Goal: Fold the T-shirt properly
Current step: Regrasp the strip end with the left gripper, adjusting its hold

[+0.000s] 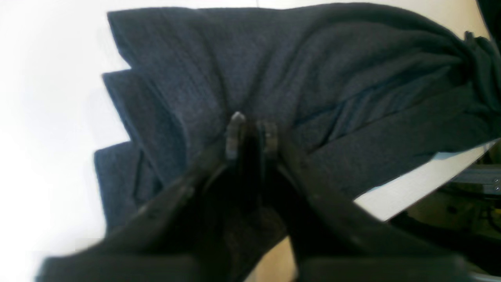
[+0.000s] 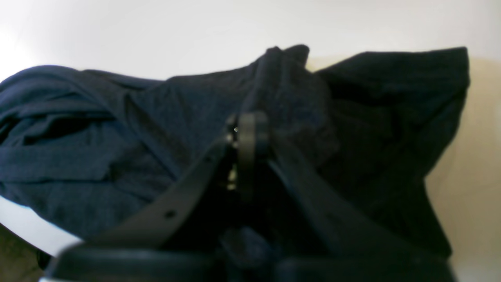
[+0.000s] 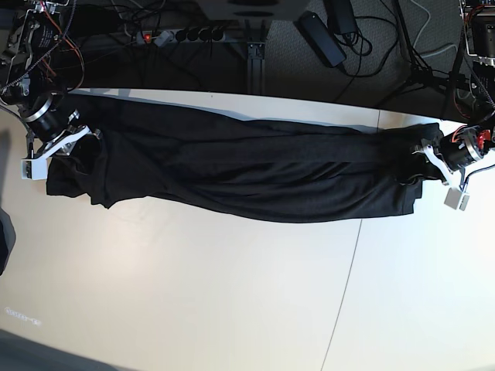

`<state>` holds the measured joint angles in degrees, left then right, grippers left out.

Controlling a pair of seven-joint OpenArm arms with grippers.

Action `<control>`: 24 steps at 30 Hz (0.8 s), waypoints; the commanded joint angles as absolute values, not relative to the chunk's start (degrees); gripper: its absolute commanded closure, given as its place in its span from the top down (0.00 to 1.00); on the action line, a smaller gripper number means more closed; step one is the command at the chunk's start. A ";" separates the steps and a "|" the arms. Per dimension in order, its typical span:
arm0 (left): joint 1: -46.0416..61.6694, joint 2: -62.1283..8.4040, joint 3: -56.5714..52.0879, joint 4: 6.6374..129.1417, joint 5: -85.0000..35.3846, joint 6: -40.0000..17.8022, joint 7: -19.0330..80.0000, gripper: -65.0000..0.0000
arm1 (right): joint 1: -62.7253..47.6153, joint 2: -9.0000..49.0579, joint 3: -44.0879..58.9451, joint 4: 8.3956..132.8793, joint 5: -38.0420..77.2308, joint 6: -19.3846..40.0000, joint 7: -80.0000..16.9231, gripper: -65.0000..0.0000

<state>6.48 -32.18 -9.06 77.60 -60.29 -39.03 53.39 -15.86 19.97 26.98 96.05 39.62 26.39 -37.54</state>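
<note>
Your T-shirt lies stretched in a long dark band across the far part of the white table, running from one arm to the other, folded lengthwise into loose overlapping pleats. Your right gripper sits at the band's end on the left of the base view; in its wrist camera you see the jaws pressed together with a bunched ridge of fabric rising just beyond the tips, so they are clenched on the T-shirt there. Beyond and to either side of those jaws the cloth spreads out: a rumpled, layered mass to one side and a flatter flap with a square corner to the other. Your left gripper is at the opposite end, on the right of the base view. In its wrist camera the two fingertips stand a little apart with a narrow dark gap between them, and no fabric is caught in that gap: the grip has let go. Directly past those tips the cloth fans out in three stepped layers, their corners staggered toward one side, while toward the other side the folds run away in long creases to a bunched end near the table's edge.
</note>
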 commanded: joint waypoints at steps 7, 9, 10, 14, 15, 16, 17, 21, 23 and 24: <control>5.37 -33.21 -10.15 78.30 -59.40 -40.00 49.84 0.21 | -15.44 20.78 27.29 96.86 40.51 30.26 -36.25 0.00; 5.08 -33.19 -11.84 78.30 -60.66 -40.00 49.93 0.21 | -15.44 20.78 27.29 96.86 40.51 30.26 -36.25 0.00; 5.08 -33.19 -13.08 78.30 -61.67 -40.00 49.95 0.21 | -15.44 20.78 27.29 96.86 40.49 30.26 -36.25 0.00; 5.10 -33.19 -20.08 78.30 -63.55 -40.00 49.98 0.31 | -15.44 20.80 27.29 96.86 40.47 30.26 -36.25 0.00; 5.10 -33.19 -21.74 78.30 -63.55 -40.00 50.19 0.36 | -15.44 20.80 27.29 96.86 40.47 30.26 -36.25 0.00; 5.10 -33.19 -23.24 78.30 -63.57 -40.00 50.68 0.41 | -15.44 20.80 27.29 96.86 40.49 30.26 -36.25 0.00; 5.10 -33.19 -24.56 78.30 -63.59 -40.00 51.51 0.45 | -15.42 20.80 27.29 96.86 40.51 30.26 -36.23 0.00; 5.87 -33.34 -26.46 78.30 -63.90 -40.00 54.37 0.48 | -15.44 20.78 27.29 96.86 40.53 30.26 -36.21 0.00; 7.16 -33.32 -26.22 78.30 -64.97 -40.00 54.76 0.50 | -15.44 20.78 27.24 96.86 40.53 30.26 -36.21 0.00; 7.94 -33.23 -26.15 78.30 -65.08 -40.00 54.78 0.52 | -15.44 20.78 27.24 96.86 40.51 30.26 -36.21 0.00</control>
